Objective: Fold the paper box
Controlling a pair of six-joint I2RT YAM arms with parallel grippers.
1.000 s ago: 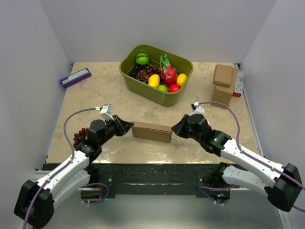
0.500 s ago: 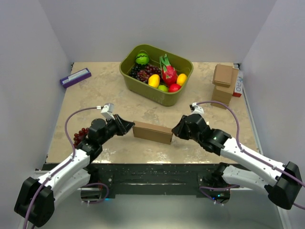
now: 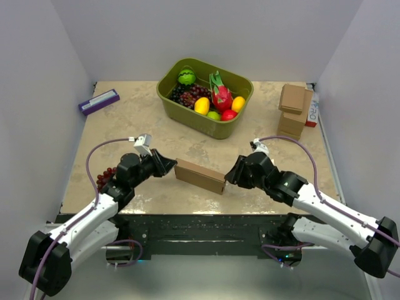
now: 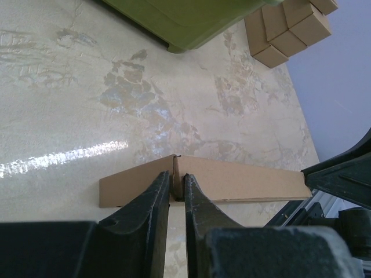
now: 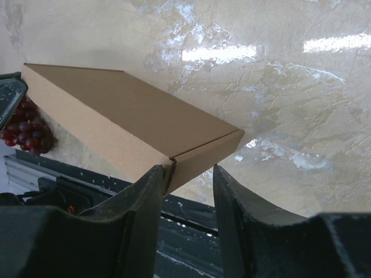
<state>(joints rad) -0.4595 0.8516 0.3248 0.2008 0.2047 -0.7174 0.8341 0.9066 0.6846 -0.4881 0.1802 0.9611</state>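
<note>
The paper box is a thin closed brown cardboard mailer held up above the table near its front edge, between my two grippers. My left gripper is at its left end. In the left wrist view the gripper is pinched shut on the box's corner edge. My right gripper is at the box's right end. In the right wrist view the gripper is open around the box's corner. Its left finger touches the corner and its right finger stands apart.
A green bin of toy fruit stands behind the box. A stack of small brown cardboard boxes is at the back right. A purple box lies at the back left. A bunch of dark grapes lies by the left arm.
The box has turned slightly, its right end swinging toward the table's front edge. The right gripper has moved with it, nearer the edge. The left gripper has stayed on the left end.
</note>
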